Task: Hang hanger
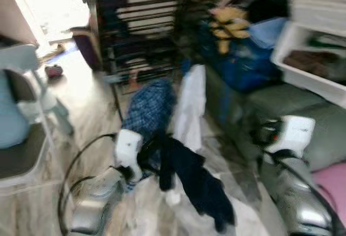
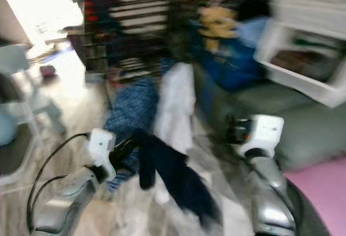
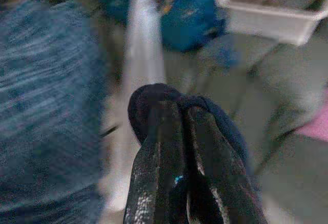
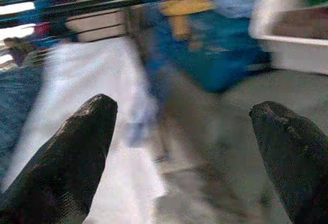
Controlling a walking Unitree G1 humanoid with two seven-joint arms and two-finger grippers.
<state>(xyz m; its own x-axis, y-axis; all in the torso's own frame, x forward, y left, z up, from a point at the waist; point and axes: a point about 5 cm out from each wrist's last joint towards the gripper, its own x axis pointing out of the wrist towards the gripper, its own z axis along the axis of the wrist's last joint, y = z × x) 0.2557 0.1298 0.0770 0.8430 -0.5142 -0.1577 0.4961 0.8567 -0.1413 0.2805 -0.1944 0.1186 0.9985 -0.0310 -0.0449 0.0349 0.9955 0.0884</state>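
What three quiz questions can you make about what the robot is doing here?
1. True or false: the left gripper is shut on a dark garment.
2. How do the right gripper's fingers stand? A) wide apart with nothing between them B) closed on a white cloth C) closed on a hanger
3. Fill in: ahead of the robot, a blue checked shirt hangs beside a ____ garment, in front of a dark rack.

Key: 1 true; 2 A; 3 white.
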